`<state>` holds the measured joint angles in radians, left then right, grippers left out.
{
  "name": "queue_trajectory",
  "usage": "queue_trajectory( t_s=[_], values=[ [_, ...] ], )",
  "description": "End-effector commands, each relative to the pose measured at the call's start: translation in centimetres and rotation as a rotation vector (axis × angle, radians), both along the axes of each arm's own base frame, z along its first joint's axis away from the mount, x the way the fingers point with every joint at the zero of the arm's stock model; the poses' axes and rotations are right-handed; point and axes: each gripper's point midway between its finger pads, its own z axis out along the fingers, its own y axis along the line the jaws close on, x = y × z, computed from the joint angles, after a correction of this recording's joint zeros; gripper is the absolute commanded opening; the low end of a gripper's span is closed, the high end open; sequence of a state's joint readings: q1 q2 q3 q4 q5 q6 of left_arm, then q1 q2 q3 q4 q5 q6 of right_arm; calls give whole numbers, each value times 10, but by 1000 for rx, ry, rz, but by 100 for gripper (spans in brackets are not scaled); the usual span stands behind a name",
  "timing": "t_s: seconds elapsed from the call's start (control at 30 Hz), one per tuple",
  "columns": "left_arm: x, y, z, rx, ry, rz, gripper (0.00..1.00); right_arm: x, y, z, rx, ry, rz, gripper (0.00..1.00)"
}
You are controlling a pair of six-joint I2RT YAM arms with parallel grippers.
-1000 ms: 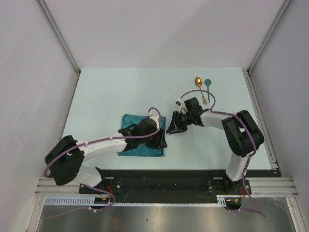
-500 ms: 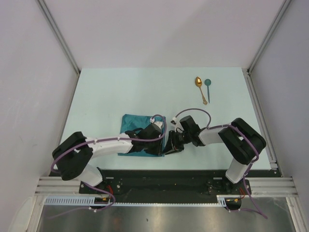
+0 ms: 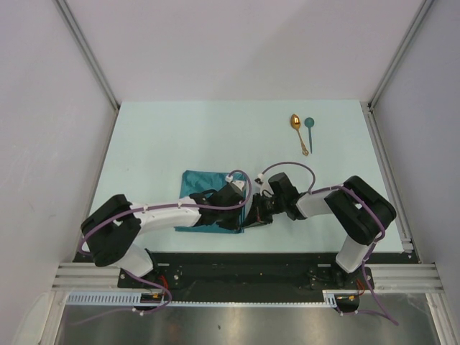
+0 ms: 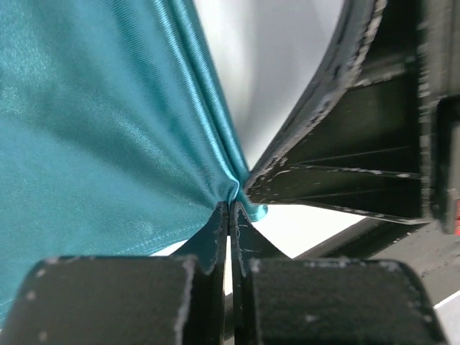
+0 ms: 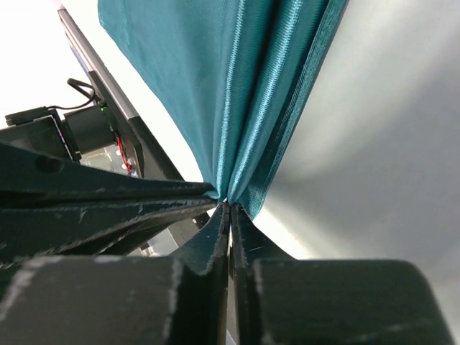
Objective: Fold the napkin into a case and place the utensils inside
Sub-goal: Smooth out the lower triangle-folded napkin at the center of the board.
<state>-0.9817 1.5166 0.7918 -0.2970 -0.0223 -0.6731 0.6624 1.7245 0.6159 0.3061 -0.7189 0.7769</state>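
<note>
While the left gripper [image 4: 230, 208] and right gripper [image 5: 228, 208] each pinch the right edge of the shiny teal cloth napkin [image 3: 192, 188], jaws pressed together on it, folding looks underway near the pale table's [image 3: 165, 136] front. Next, I'd guess, let go of that edge. The slender gold metal spoon [image 3: 297, 128] and teal spoon [image 3: 309, 129] lie close together.

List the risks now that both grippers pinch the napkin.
Both the left gripper and right gripper hold the napkin only at its very edge, at their fingertips; the shiny cloth could slip out. They pinch almost the same spot, so the fingers might collide when pulling.
</note>
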Motion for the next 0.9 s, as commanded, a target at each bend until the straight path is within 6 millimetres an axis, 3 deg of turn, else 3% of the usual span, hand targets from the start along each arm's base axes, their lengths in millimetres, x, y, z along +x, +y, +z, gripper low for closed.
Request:
queue_trajectory(
  t_s=[0.0,0.2,0.43,0.5,0.67,0.83,0.87],
  values=[
    [8,-23,30,-95,-46,-15,0,2,3,1,14,-22,-3,1],
    [-1,-31,23,-110,14,-52,3,4,-2,-6,-15,-11,-26,0],
    [1,-21,32,-82,-23,-58,46,4,-7,-3,-25,-18,-23,2],
    [1,-13,41,-78,-48,-50,50,4,-9,0,-27,-25,-24,14],
    [6,4,75,-119,-144,-18,54,10,-11,8,-47,-59,-32,29],
    [24,36,103,-220,-160,77,54,12,-4,13,-38,-71,-35,48],
    [35,52,101,-226,-160,136,54,14,-1,13,-42,-72,-33,51]
  ],
)
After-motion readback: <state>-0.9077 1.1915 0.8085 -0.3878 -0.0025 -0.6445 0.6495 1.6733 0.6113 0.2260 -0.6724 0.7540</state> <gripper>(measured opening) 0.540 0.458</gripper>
